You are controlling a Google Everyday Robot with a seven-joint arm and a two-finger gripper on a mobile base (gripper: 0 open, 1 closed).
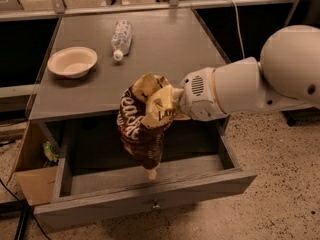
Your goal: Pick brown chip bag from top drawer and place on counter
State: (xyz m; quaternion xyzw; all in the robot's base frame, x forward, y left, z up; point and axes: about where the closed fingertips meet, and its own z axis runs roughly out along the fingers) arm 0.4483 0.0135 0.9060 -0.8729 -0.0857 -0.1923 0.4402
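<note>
The brown chip bag (142,126) hangs crumpled in the air, its lower tip above the open top drawer (150,191) and its top above the counter's front edge. My gripper (167,104) comes in from the right on the white arm and is shut on the bag's cream upper end. The drawer is pulled out below the counter (165,49), and its grey floor shows bare around the bag. The fingers are mostly hidden by the foil.
On the counter stand a cream bowl (72,61) at the left and a lying plastic bottle (121,38) at the back middle. A tan cardboard box (32,176) with a small green packet (49,151) sits on the floor left of the drawer.
</note>
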